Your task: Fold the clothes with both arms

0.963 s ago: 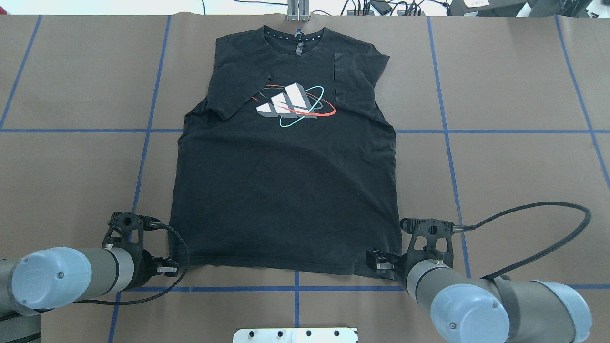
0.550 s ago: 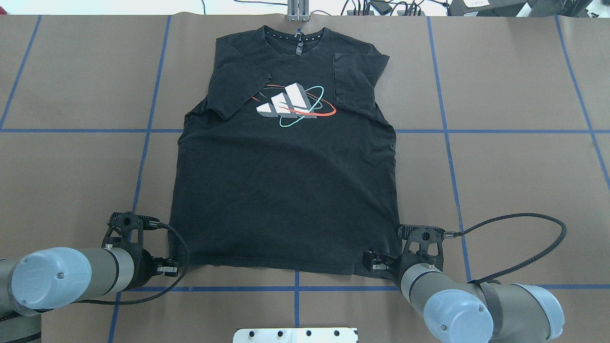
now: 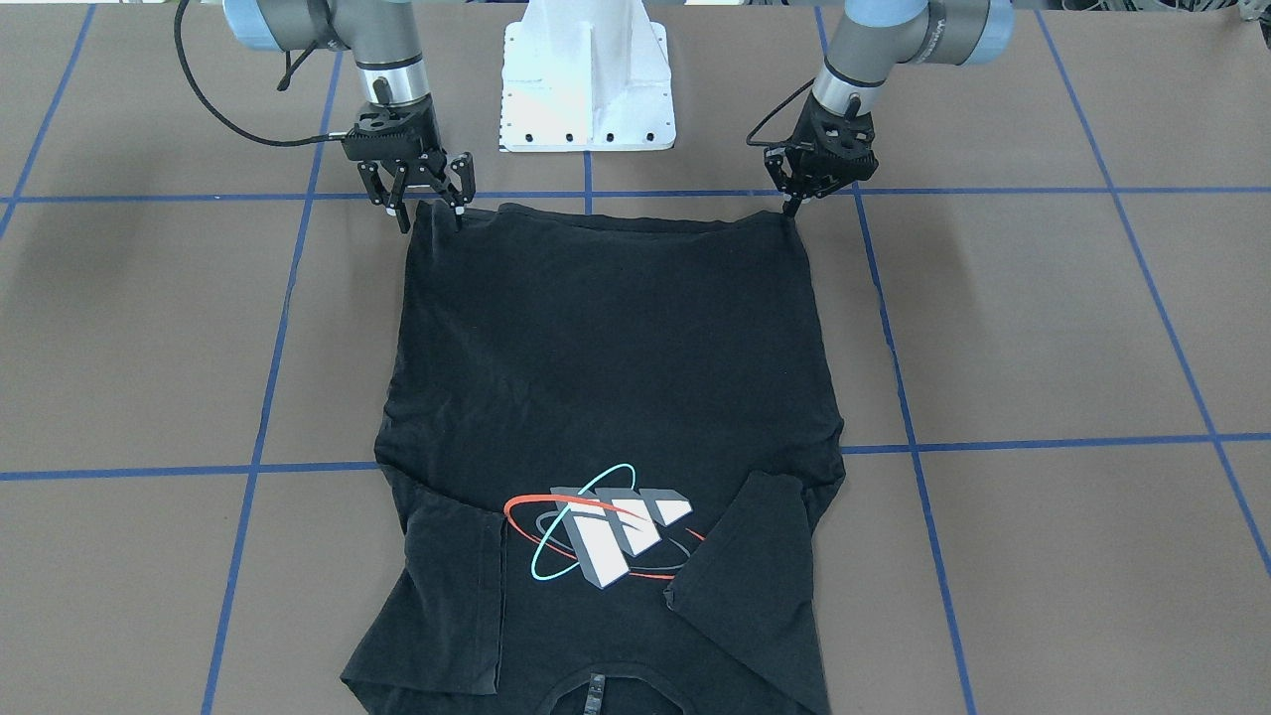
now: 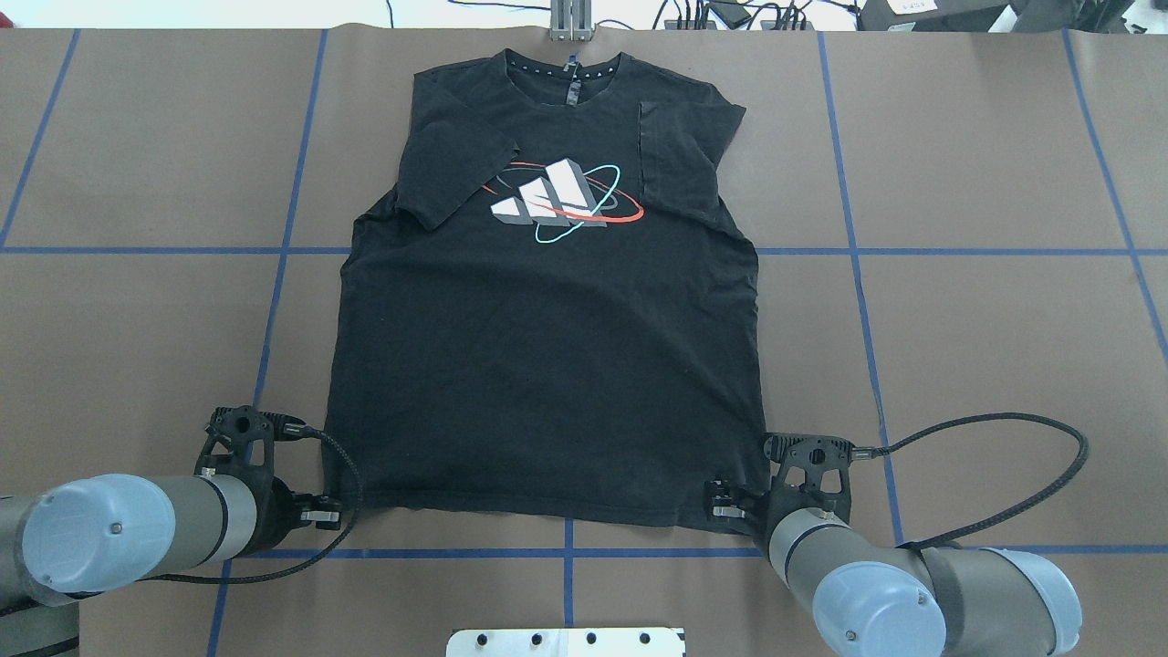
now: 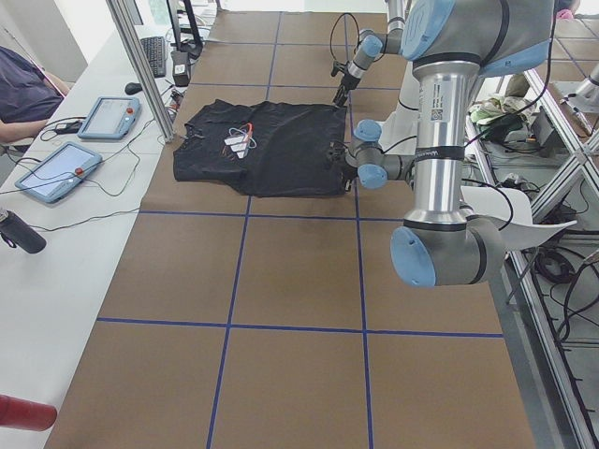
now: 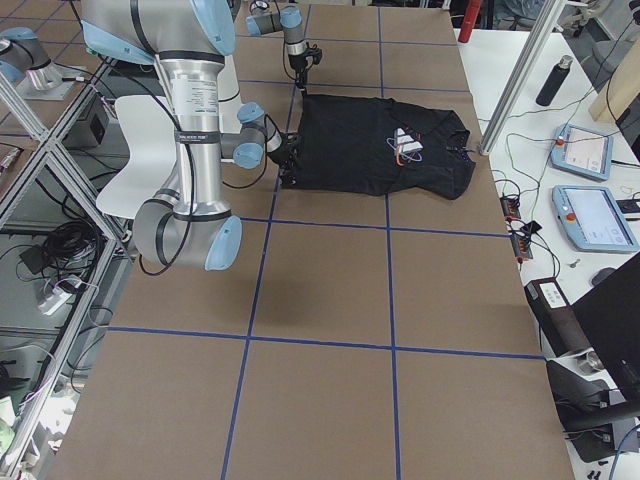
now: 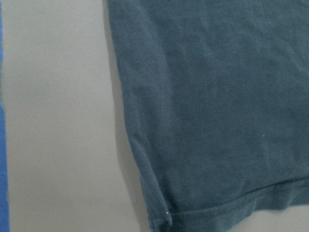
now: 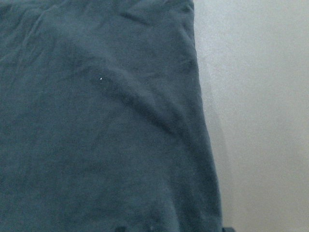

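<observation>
Two black two-finger grippers sit at the near hem, and much of each is hidden. In the overhead view the grey forearms cover most of the fingers. The left wrist view shows no fingers at all, only dark cloth, one hem corner and pale table. The right wrist view catches just two dark finger ends at its bottom edge, set well apart, with cloth filling most of the frame above them.

In the front-facing view the right gripper (image 3: 432, 214) is spread wide, its fingers straddling one hem corner and not closed on it. The left gripper (image 3: 794, 204) has its fingers drawn together to a point that touches the other hem corner. Some cloth is caught between them.

A black short-sleeved cotton T-shirt (image 4: 547, 365) lies flat and print-side up on a brown paper-covered table (image 4: 1004, 365) crossed by blue tape lines. In the overhead view its long axis runs from 12 o'clock to 6 o'clock, collar at 12 and hem at 6. The left gripper is at the 7 o'clock corner and the right gripper at the 5 o'clock corner. Both sleeves are folded inward over the chest, and the left one overlaps the edge of a chest print (image 4: 566, 201) of white-grey slanted bars ringed by red and cyan ellipses. The front-facing view cuts the collar and shoulders off at its bottom edge. In that view a white pedestal base (image 3: 586, 89) stands at 12 o'clock from the hem, between the two arms.
</observation>
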Robot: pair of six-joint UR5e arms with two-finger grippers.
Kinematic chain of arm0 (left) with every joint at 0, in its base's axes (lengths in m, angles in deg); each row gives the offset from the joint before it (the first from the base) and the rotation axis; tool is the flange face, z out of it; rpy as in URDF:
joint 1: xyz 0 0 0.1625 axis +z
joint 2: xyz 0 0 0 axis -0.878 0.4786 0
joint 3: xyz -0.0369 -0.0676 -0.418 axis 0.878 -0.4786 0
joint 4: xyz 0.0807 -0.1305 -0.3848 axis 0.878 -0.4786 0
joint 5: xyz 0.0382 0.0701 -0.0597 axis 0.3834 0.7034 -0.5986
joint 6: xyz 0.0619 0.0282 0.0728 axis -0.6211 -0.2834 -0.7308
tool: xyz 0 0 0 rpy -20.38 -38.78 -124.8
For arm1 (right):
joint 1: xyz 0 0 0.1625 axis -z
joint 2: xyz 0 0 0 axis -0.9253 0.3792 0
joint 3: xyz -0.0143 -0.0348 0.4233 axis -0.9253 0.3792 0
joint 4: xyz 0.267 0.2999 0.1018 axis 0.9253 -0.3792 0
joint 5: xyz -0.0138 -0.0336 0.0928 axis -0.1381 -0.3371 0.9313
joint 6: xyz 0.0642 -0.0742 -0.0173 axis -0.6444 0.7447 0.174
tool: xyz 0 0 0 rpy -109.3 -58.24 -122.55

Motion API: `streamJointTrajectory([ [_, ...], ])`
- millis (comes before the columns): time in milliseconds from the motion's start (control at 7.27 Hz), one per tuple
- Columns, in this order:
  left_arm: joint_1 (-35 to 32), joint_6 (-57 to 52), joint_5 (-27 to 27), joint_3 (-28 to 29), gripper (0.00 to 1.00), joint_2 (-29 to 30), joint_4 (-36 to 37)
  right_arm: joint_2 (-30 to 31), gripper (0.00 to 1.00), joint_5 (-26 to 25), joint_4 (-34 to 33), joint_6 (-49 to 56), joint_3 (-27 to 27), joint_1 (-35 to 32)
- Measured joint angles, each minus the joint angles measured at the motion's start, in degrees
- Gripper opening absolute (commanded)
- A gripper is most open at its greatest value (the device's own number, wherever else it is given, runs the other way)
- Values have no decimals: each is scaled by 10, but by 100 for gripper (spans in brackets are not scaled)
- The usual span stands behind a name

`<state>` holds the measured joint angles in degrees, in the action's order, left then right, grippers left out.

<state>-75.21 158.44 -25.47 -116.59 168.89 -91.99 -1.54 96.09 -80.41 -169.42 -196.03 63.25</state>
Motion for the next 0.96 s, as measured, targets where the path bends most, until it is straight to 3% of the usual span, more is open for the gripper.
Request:
streamJointTrajectory([
  [688,0,0,0,4,0,1,-2,17,69,-8,-6,-5,-8,16],
  [963,0,0,0,6,0,1,-2,18,67,-13,-55,-26,-37,35],
])
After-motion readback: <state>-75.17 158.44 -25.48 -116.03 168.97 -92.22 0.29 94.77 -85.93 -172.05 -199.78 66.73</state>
